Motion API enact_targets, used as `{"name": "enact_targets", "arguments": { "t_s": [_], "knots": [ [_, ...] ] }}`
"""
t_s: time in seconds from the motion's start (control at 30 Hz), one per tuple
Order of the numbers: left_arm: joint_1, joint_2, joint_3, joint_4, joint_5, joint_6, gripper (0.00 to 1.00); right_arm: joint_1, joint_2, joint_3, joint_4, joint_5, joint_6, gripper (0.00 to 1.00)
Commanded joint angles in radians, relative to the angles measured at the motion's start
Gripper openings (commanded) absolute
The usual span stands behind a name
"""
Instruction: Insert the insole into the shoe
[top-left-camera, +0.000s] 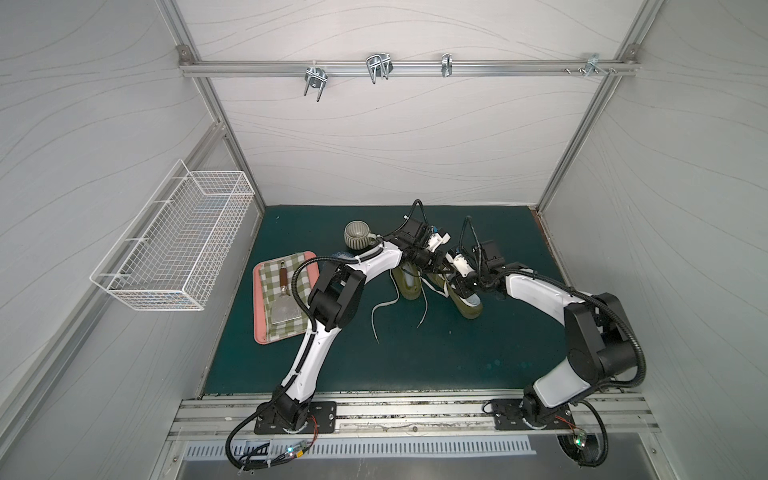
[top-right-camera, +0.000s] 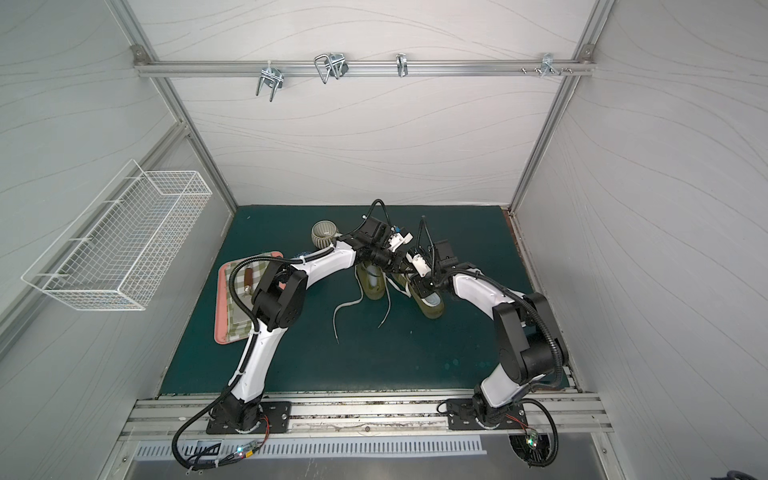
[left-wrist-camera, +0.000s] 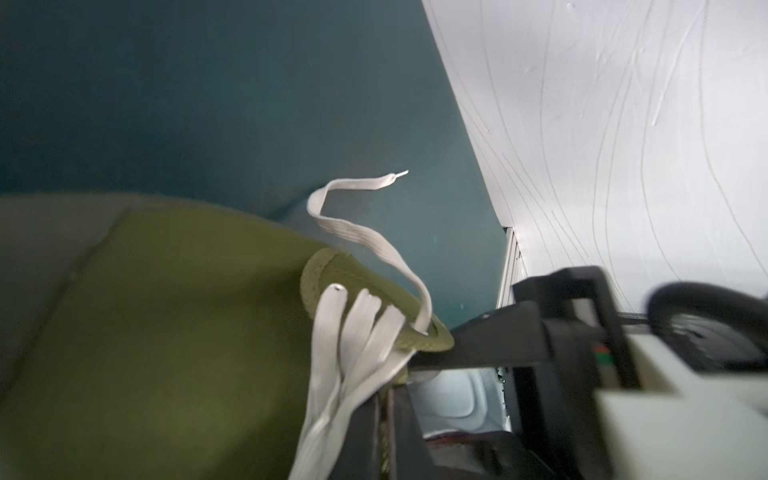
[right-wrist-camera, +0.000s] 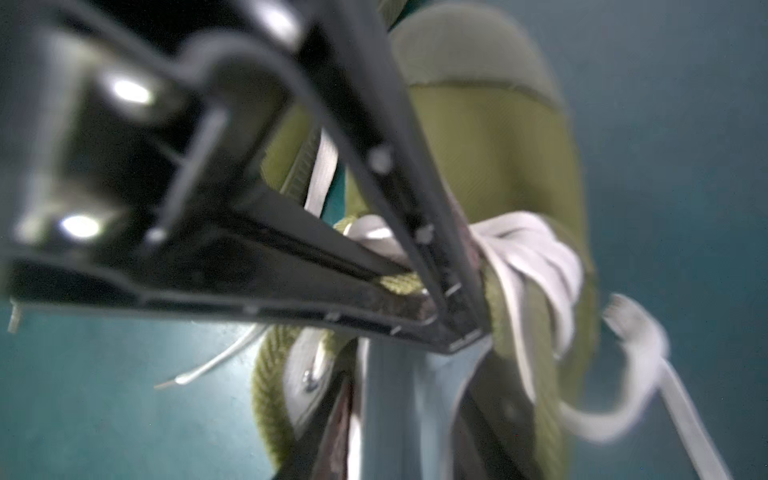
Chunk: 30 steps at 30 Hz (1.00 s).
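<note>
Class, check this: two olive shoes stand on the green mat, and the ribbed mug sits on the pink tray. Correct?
No. The mug stands beyond the tray, not on it; both top views show this. The two olive shoes do stand on the mat.

Both top views: high over near edge at 6 o'clock, pitched down toward 12, far off; they share whole green mat (top-left-camera: 457, 353), back wall (top-left-camera: 395, 145); left wrist camera close on olive shoe (left-wrist-camera: 187, 332); right wrist closer, blurred, same olive shoe (right-wrist-camera: 498, 158).
</note>
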Motion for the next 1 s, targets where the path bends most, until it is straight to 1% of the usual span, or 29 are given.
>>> {"name": "enact_targets", "arguments": {
  "t_s": [0.0, 0.13, 0.27, 0.33, 0.47, 0.67, 0.73, 0.8, 0.97],
  "knots": [
    [-0.007, -0.007, 0.019, -0.015, -0.018, 0.039, 0.0, 0.04, -0.059, 0.059, -0.118, 0.026, -0.016, 0.46],
    [-0.003, -0.006, 0.04, -0.044, -0.021, 0.052, 0.0, 0.04, -0.086, 0.07, -0.21, 0.065, 0.049, 0.52],
    [0.0, -0.008, 0.04, -0.044, -0.023, 0.053, 0.0, 0.039, -0.11, 0.085, -0.301, 0.092, 0.073, 0.59],
    [0.0, -0.007, 0.039, -0.04, -0.02, 0.048, 0.0, 0.035, -0.127, 0.081, -0.319, 0.085, 0.079, 0.63],
    [0.001, -0.006, 0.037, -0.029, -0.019, 0.038, 0.0, 0.013, -0.139, 0.06, -0.314, 0.049, 0.094, 0.66],
    [0.0, -0.01, 0.037, -0.028, -0.02, 0.035, 0.0, 0.015, -0.143, 0.071, -0.372, 0.07, 0.1, 0.75],
    [0.0, -0.01, 0.039, -0.028, -0.021, 0.034, 0.0, 0.027, -0.138, 0.074, -0.394, 0.077, 0.102, 0.77],
    [0.001, -0.01, 0.04, -0.031, -0.021, 0.035, 0.0, 0.049, -0.134, 0.076, -0.414, 0.108, 0.101, 0.78],
    [0.0, -0.012, 0.043, -0.038, -0.023, 0.038, 0.0, 0.08, -0.108, 0.074, -0.449, 0.164, 0.106, 0.78]
  ]
}}
